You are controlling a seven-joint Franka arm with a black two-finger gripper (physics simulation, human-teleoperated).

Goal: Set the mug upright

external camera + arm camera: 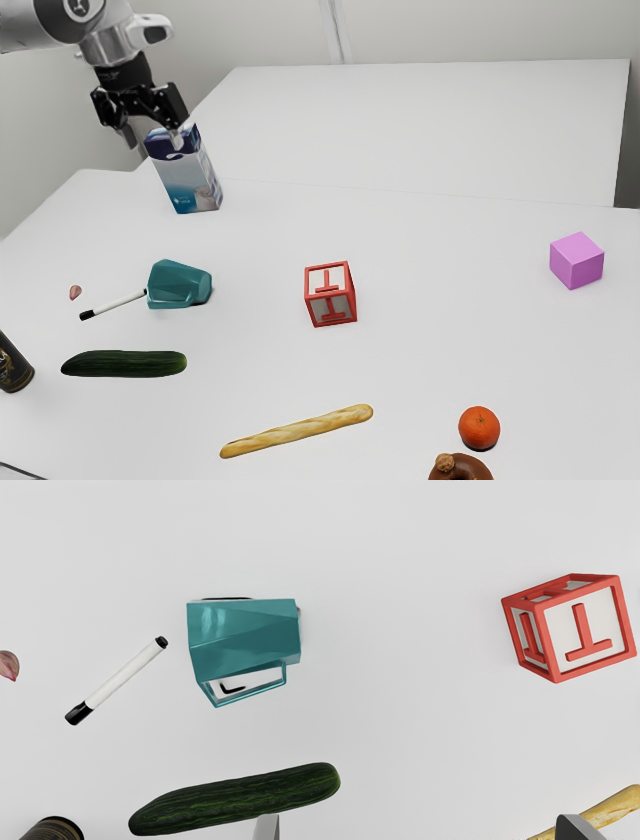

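The gripper is high over the table at the exterior view's upper left, near the carton and well above the mug. In the wrist view the gripper has its two fingertips wide apart with nothing between them, so it is open. The teal mug lies on its side on the table, toward the exterior view's left. From the wrist camera, the mug shows its faceted side and its handle, which lies out to the side facing the cucumber. The mug's inside is hidden.
Close to the mug are a marker, a cucumber and a garlic clove. A carton stands behind it. Elsewhere are a dark can, letter block, baguette, orange, doughnut and purple cube.
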